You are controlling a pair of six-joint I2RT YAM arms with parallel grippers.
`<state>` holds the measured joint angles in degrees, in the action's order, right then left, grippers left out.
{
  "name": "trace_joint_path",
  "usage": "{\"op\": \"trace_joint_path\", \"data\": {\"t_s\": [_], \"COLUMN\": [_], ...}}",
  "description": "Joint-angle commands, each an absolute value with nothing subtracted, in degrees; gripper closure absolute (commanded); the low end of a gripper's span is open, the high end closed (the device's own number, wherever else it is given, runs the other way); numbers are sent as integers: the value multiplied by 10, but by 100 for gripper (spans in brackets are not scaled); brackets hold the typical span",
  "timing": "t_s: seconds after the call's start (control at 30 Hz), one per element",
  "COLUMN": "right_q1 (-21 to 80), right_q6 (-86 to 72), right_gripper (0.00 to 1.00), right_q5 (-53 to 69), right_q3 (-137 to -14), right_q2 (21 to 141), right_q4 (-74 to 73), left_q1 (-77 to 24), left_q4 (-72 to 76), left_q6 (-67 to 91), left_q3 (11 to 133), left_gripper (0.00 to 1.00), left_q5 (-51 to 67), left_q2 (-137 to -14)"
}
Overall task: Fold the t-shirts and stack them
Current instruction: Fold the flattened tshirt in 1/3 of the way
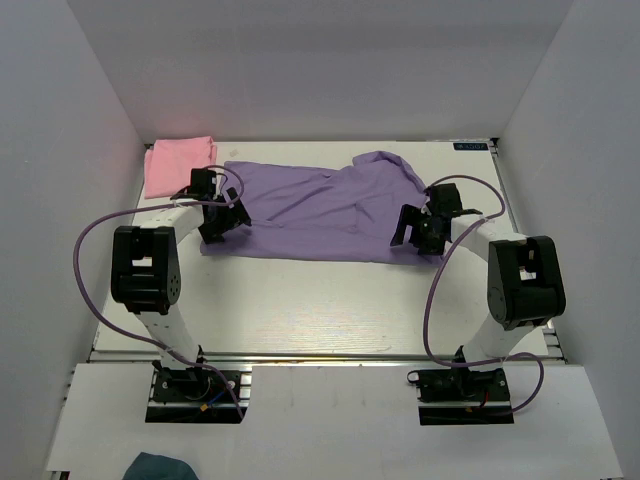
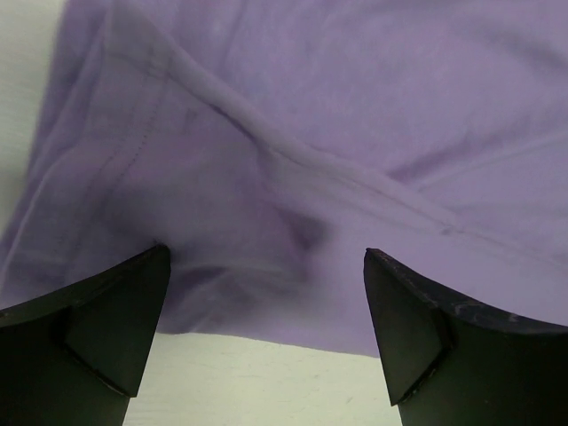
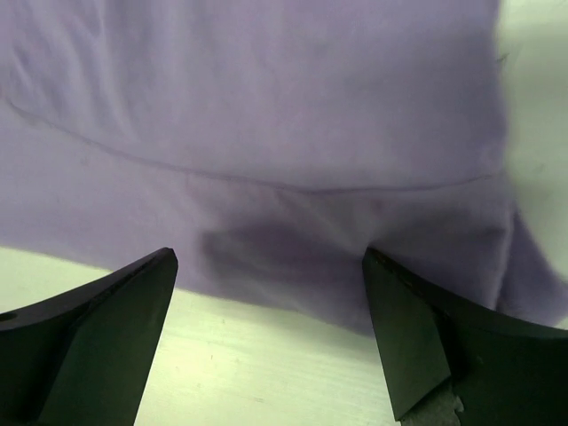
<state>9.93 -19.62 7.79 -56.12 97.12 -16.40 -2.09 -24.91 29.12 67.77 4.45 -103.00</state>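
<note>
Now: I hang over the near hem of the lavender t-shirt (image 1: 320,210), which lies spread but wrinkled on the bench (image 1: 320,300).
Left pincer (image 2: 266,251): spread wide with nothing in it, over the shirt's near-left corner, where a seam ridge runs slantwise.
Right pincer (image 3: 271,253): just as wide and just as empty, over the shirt's near-right edge.
Pink t-shirt (image 1: 178,165): folded, just past the lavender shirt's far-left corner. I cannot tell whether the two touch.
Risk, shallow bite: the hem sits right at my fingertips on both sides. If I close too near the edge, I judge the cloth could slip out as I lift.
Risk, mixed layers: the near-left corner looks doubled over. Catching one layer only would likely skew the fold.
Risk, uneven lift: if one pincer grips and the other misses, the shirt would probably swing and crease instead of folding flat.
Risk, trapped lump: the far-right part of the shirt is heaped. Folded in as it lies, it could leave a bulge that makes stacking unsteady.
Risk, nudged neighbour: dragging the lavender shirt far-left might shove the pink one.
</note>
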Motion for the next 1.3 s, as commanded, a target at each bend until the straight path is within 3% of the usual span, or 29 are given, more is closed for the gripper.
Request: {"op": "trace_joint_path", "data": {"t_s": [0.0, 0.4, 0.63, 0.8, 1.03, 1.27], "right_q1": [87, 48, 40, 40, 42, 43], "right_q6": [-212, -215, -247, -286, -238, -180], "right_gripper": [9, 9, 9, 9, 9, 9], "right_q5": [103, 104, 62, 51, 61, 50], "right_q3": [-547, -460, -389, -318, -356, -481], "right_q2": [980, 943, 851, 752, 651, 725], "right_q4": [-121, -127, -191, -258, -294, -225], "left_q1": [-21, -21, -21, -21, -21, -15], "left_q4": [-261, -265, -373, -382, -441, -405], "left_q6": [279, 273, 321, 333, 328, 349], "left_q3": [683, 592, 468, 403, 455, 552], "left_gripper": [0, 0, 0, 0, 0, 0], "left_q5": [61, 47, 3, 54, 6, -47], "left_q2": [-1044, -1056, -946, -840, -772, -794]}}
